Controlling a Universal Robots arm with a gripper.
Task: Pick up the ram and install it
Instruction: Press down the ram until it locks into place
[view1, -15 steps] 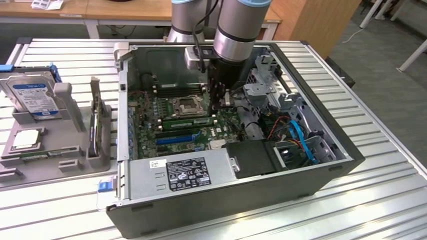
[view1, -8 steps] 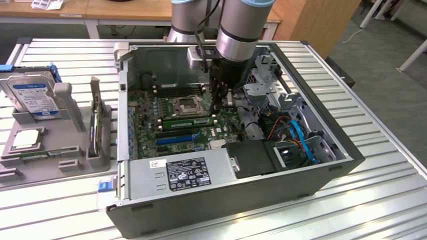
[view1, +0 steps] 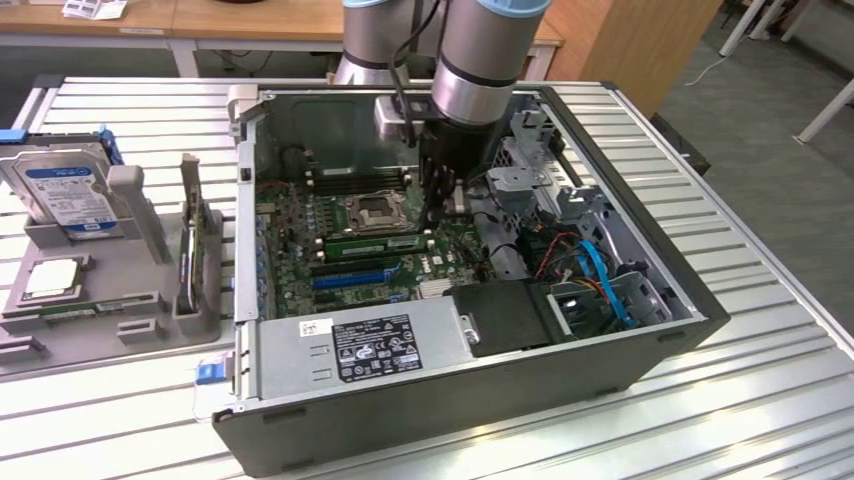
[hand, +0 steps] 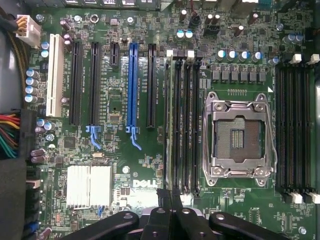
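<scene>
The ram (view1: 378, 241) is a narrow green stick standing in a memory slot beside the processor socket (view1: 374, 210), inside the open computer case (view1: 667, 330). In the wrist view the ram (hand: 170, 125) shows edge-on in the slot farthest from the socket (hand: 237, 137). My gripper (view1: 446, 220) reaches down into the case at the end of the stick toward the exterior view's right. Its black fingers (hand: 162, 212) are shut together, and the gripper (hand: 170, 196) sits right over that end of the ram. I cannot tell whether the tips touch the stick.
Left of the case, a grey holder tray (view1: 134, 330) carries a hard drive (view1: 67, 195) and a square silver processor chip (view1: 51, 278). Inside the case are the power supply (view1: 367, 345), blue cables (view1: 607, 285), empty memory slots (hand: 295, 125) and expansion slots (hand: 132, 80).
</scene>
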